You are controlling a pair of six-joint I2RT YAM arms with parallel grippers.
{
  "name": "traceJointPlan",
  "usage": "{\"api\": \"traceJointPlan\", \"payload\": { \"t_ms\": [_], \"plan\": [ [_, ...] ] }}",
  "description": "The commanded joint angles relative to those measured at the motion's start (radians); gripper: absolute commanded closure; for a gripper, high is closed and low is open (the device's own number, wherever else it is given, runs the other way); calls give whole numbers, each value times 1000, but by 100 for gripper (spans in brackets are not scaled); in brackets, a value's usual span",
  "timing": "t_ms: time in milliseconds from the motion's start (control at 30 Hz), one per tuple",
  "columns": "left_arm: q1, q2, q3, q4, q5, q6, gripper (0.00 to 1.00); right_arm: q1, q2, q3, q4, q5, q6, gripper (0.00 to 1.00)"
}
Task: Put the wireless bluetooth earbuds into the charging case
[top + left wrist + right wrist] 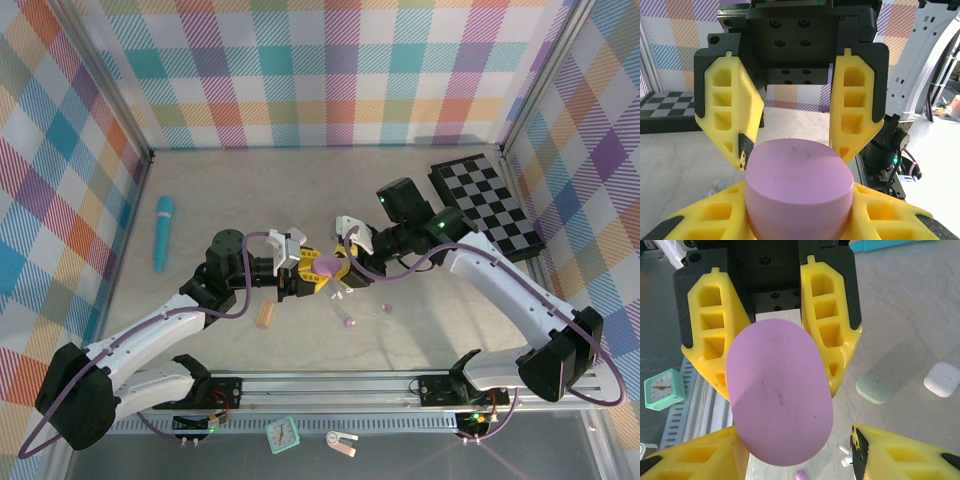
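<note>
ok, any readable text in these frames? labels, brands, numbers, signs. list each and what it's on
None can be read.
mint clock: the dial has marks, too small to read.
purple case: plain lid with faint scuffs, no print.
white case and green case: no marking visible.
teal tube and checkerboard: no lettering visible at this size.

Open tabletop [300,190] behind the purple case [330,266], earbuds [350,322] and tan ribbed block [265,316] cluttering its near side, checkerboard [490,205] right-rear.
</note>
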Motion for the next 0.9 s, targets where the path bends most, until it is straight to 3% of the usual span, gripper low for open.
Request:
{"api": "traceJointPlan", "payload": {
  "t_ms": [0, 500, 867],
  "plan": [
    [-15, -11, 16, -26, 66, 26, 68, -20, -32, 6, 58, -19, 27, 44],
    [-15, -7, 15, -13, 63, 18, 68, -33, -52, -10, 120, -6, 74, 43],
    [-15, 12, -4, 54, 56, -18, 68, -47, -78, -39, 203, 39, 117, 30]
  ]
}}
